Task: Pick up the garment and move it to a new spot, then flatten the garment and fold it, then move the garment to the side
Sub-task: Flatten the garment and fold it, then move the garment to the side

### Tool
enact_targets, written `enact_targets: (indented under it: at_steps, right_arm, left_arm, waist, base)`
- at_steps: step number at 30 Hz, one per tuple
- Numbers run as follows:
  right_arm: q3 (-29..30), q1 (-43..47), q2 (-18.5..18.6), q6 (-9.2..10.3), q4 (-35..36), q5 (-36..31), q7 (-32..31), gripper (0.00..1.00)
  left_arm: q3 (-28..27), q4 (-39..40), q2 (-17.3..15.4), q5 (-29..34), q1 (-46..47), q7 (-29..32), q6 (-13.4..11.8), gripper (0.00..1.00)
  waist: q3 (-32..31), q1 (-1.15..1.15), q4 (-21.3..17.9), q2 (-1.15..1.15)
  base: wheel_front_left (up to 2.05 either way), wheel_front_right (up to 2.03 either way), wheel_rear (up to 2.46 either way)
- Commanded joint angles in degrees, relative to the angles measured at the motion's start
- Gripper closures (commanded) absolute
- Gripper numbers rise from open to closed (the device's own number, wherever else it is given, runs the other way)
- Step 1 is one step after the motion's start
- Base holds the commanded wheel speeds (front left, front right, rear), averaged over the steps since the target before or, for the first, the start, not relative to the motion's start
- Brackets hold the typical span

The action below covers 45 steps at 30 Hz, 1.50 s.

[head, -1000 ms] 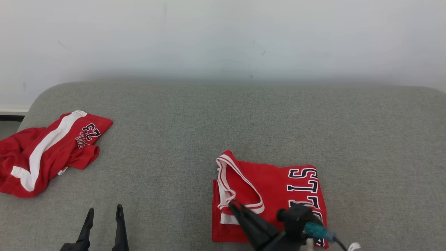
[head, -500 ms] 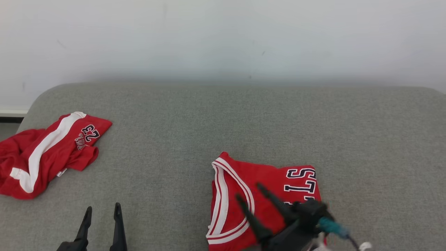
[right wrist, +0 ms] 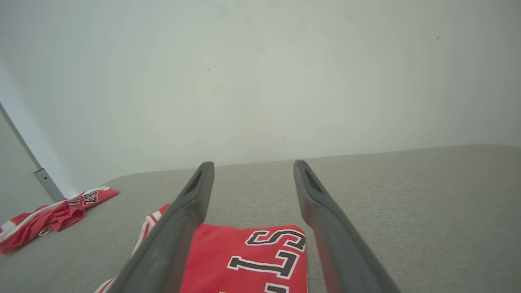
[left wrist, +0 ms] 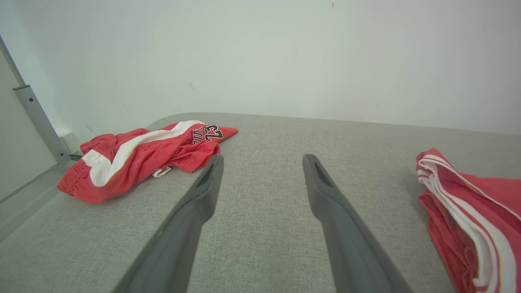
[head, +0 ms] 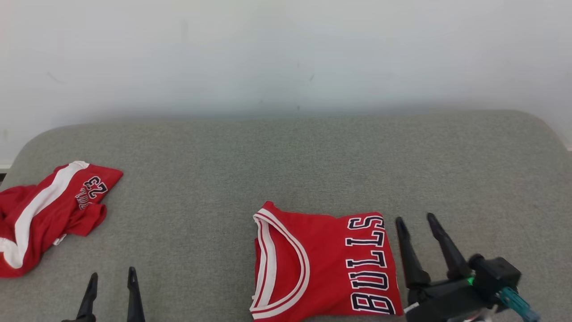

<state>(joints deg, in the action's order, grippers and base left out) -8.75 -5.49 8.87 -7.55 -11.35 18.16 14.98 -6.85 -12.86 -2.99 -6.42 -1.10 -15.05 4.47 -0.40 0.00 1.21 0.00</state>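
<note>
One folded jersey (head: 321,264) lies just left of the spread right claw (head: 415,217)

Garment: red jersey (head: 321,264), white-and-red trim, "BULLS" in white-outlined navy letters. Folded into a flat rectangle, neck opening on top. Lies on the near part of the grey cushion (head: 286,156), slightly right of centre.

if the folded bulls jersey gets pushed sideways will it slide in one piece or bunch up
Probably floppy: the folded jersey is thin cloth in loose layers, so a push would likely bunch the top layer. The grey cushion looks woven and rough, so it may drag rather than glide. It seems light; lifting by one edge would likely unfold it.
</note>
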Motion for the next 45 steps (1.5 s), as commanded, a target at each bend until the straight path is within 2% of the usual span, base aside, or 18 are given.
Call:
enact_targets:
  at_steps: [1, 9, 25, 45]
  right_arm:
    - [1.91, 1.69, -0.91, 0.15, 0.95, -0.76, 0.25, 0.00]
    - [6.68, 6.53, -3.30, 0.15, 2.13, -2.21, 0.26, 0.00]
    - [8.85, 9.41, -5.40, 0.15, 0.69, -3.98, 0.26, 0.00]
    - [9.42, 8.88, -5.49, 0.15, 0.55, -5.23, 0.26, 0.00]
  left_arm:
    - [-0.82, 0.42, -0.28, 0.50, -1.01, -0.18, -0.02, 0.00]
    - [0.04, 1.57, -0.28, 2.87, -2.21, -0.18, 0.04, 0.00]
    - [1.32, 3.32, -1.07, 5.68, -3.95, -0.18, -0.18, 0.00]
    - [-1.67, 9.29, -1.57, 2.20, -7.38, -0.18, 1.56, 0.00]
  waist:
    - [-0.20, 0.00, -0.79, 0.00]
    - [-0.92, 0.00, -1.69, 0.00]
    - [-2.23, 0.00, -1.58, 0.00]
    - [-2.36, 0.00, -0.29, 0.00]
  base:
    - [0.00, 0.00, 0.00]
    - [0.00, 0.00, 0.00]
    - [0.00, 0.00, 0.00]
    - [0.00, 0.00, 0.00]
